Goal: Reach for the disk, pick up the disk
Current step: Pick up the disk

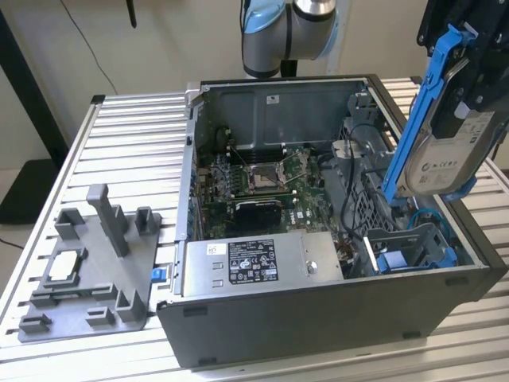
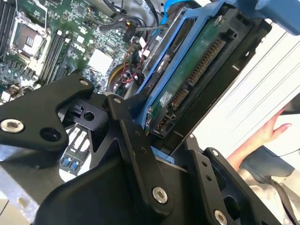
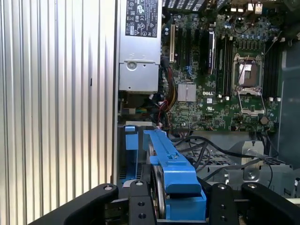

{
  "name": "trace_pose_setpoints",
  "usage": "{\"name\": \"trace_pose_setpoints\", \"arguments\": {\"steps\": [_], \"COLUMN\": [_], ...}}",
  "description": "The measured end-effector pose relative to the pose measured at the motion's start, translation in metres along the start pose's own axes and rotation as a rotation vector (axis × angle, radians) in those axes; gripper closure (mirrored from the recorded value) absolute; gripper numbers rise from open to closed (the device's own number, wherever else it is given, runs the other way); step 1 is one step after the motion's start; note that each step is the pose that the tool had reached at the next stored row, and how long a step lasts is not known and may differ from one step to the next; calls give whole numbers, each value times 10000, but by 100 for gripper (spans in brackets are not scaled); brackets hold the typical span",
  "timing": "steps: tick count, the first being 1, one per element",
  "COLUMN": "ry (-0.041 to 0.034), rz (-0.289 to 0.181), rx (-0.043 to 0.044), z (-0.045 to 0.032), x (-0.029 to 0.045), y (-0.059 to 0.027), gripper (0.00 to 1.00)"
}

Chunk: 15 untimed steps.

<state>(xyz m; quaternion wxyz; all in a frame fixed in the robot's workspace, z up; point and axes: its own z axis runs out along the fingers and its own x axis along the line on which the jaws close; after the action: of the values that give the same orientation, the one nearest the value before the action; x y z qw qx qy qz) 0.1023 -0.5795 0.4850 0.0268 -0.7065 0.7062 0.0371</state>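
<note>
Above the open computer case, at the exterior view's right, the gripper holds the disk clamped between its black fingers, the drive in its blue frame lifted clear of the blue bay and hanging tilted on edge. Both wrist views show the frame pinched across its broad sides, with cables and the motherboard below. Judged from that grip, a jolt could let the drive slip or swing, dropping it onto the cables and board beneath.
</note>
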Motion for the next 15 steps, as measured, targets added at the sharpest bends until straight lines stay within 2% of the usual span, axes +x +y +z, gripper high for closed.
{"name": "trace_pose_setpoints", "arguments": {"steps": [3, 11, 15], "ry": [2, 1, 0], "rz": [0, 0, 0], "rx": [0, 0, -4], "z": [17, 158, 226], "x": [5, 38, 85], "y": [0, -2, -4], "gripper": [100, 100, 100]}}
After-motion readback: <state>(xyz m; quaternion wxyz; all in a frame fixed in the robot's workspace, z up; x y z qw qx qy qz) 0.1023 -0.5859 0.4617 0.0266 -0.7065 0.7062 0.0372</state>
